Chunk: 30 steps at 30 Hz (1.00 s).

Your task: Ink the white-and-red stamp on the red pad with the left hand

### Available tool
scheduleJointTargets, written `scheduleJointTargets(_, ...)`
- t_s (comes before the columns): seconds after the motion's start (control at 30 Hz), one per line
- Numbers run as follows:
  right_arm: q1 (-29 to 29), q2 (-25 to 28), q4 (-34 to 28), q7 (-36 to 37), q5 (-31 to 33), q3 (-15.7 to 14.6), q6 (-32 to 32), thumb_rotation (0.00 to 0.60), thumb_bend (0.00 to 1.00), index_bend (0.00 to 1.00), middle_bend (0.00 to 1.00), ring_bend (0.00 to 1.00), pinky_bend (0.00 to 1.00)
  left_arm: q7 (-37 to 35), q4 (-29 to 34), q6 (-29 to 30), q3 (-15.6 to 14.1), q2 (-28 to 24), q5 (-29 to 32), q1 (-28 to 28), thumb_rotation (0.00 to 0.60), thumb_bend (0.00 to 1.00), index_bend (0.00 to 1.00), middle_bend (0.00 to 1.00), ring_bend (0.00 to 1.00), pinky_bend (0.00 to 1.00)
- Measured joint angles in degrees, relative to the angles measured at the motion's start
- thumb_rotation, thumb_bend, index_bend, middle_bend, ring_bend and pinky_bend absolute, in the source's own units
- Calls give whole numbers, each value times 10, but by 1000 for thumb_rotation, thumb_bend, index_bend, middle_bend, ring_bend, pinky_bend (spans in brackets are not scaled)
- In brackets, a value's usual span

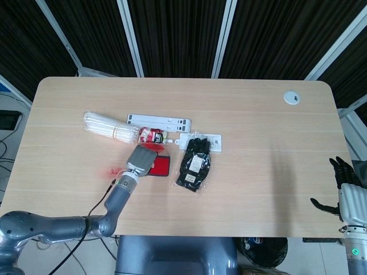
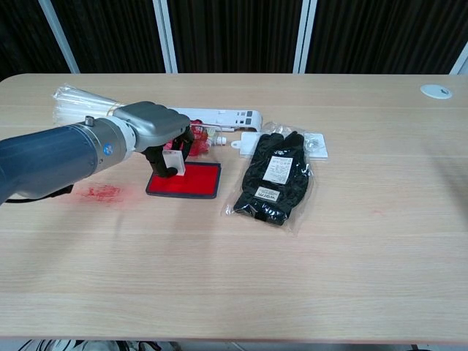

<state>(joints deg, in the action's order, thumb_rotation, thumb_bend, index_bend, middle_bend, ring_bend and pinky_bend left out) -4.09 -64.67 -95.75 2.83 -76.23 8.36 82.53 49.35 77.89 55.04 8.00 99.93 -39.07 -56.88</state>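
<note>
My left hand (image 2: pixel 155 128) grips the white-and-red stamp (image 2: pixel 174 162) and holds it upright over the left part of the red pad (image 2: pixel 191 180); its base touches or nearly touches the pad. In the head view the left hand (image 1: pixel 143 160) covers the stamp and only the left part of the red pad (image 1: pixel 163 166). My right hand (image 1: pixel 344 186) hangs off the table's right edge, fingers spread, holding nothing.
A bagged pair of black gloves (image 2: pixel 275 177) lies right of the pad. Behind it are a white strip (image 2: pixel 219 117), a small red packet (image 1: pixel 152 136), a white card (image 1: pixel 202 140) and a bundle of clear straws (image 1: pixel 107 126). A red ink smear (image 2: pixel 99 193) marks the table left.
</note>
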Motion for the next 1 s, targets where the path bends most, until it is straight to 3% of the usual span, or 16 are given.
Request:
scheduleJointTargets(0.4,0,0,0,-2,-1,-1,0,600,47,0,0,0,178,-11,79,35,-1,-71,-19,19,600,546,746,741,604,668)
scheduleJointTargets(0.67,0,0,-2,-3,0,-1,0,600,48,0,0,0,178,-43,109,53,-41,-130,-38,67,600,546,741,733,601,664)
scheduleJointTargets(1.0,1,1,-4,-1,1,-1,-1,600,47,0,0,0,178,-86,85,41,-83,-139,-75,105,600,540,705,686,563,639)
